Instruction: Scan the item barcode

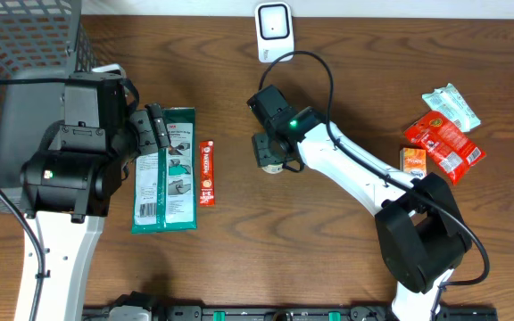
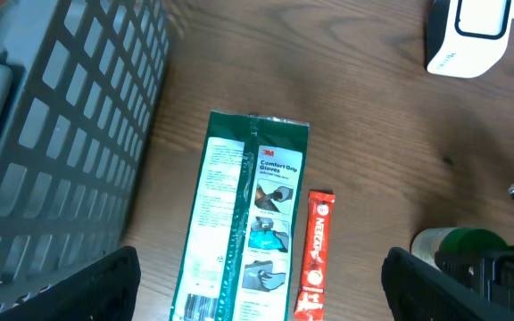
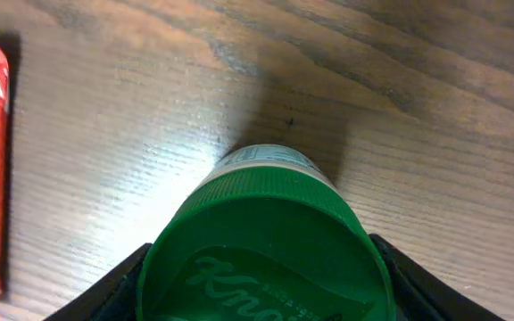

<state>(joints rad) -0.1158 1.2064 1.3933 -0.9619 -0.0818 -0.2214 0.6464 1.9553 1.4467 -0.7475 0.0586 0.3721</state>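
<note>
Upright in the middle of the worktop point(image 1: 266, 259), long axis vertical: green-lidded jar point(image 3: 261, 241), directly beneath the right hand point(image 3: 261, 299), fingers point(image 3: 96, 299) flanking the lid either side; cannot tell whether pinching yet. Just far of it, the white scanner point(image 1: 273, 27). Well to the left, over a gloves packet point(image 2: 248, 223), left hand point(image 2: 266, 290) spread wide. Nearer, so likely doing the lift: right.

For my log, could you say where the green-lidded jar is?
Overhead view: the jar sits mid-table within the right end effector, right of the red sachet.
</note>
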